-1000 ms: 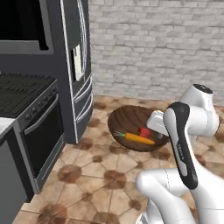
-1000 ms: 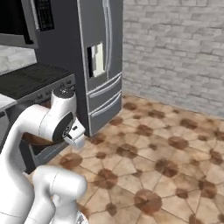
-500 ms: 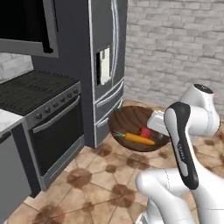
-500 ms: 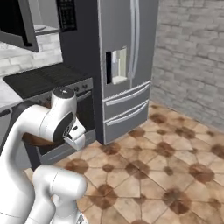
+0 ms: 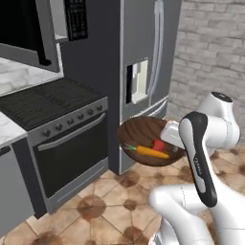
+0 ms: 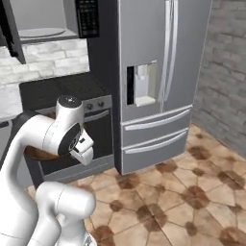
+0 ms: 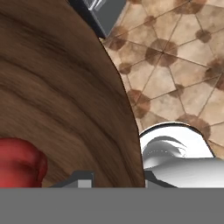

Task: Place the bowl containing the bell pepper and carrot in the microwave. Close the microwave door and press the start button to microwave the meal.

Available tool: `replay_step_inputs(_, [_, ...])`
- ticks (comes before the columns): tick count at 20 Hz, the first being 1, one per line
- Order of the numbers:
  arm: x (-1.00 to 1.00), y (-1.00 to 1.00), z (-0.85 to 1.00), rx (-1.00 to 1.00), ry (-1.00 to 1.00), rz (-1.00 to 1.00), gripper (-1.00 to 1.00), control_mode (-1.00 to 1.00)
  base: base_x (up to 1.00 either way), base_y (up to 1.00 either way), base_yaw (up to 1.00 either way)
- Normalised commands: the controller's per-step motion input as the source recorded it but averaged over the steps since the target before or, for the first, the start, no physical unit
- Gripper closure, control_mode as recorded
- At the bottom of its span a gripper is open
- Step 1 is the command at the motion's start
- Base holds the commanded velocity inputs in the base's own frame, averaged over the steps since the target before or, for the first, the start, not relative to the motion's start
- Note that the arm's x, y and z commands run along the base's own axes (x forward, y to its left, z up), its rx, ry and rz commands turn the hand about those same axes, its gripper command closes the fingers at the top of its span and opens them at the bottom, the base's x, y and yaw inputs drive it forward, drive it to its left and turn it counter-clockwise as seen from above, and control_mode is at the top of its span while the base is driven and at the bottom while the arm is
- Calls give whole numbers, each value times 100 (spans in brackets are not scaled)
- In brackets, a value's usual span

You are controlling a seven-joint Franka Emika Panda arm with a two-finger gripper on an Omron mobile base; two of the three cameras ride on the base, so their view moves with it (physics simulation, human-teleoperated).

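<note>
My gripper (image 5: 166,137) is shut on the right rim of the dark brown wooden bowl (image 5: 142,133) and holds it level above the floor, in front of the oven. Inside lie the orange carrot (image 5: 152,152) and the red bell pepper (image 5: 159,145). The hand view looks across the bowl (image 7: 65,96), with the bell pepper (image 7: 19,164) at lower left and the gripper (image 7: 116,179) astride the rim. The microwave (image 6: 45,21) hangs up left above the stove, its pale inside showing. The microwave door (image 5: 26,31) stands swung open.
A black oven with knobs (image 5: 67,139) stands below the microwave. The tall steel fridge (image 6: 158,72) is right of it, and a brick wall (image 5: 210,57) lies beyond. Patterned floor tiles (image 6: 192,192) stretch to the right.
The whole picture has shifted: the base has moved, so oven and fridge sit nearer and further right, and the microwave has come into view. The bowl stays in the gripper.
</note>
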Motion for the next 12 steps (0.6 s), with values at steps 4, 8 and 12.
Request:
replay_step_inputs(4, [0,0,0,0,0,0,100,100,63,-78,44])
replay_step_inputs(8, [0,0,0,0,0,0,100,100,65,-58,41])
replay_step_inputs(12, [0,0,0,0,0,0,100,100,65,-39,39])
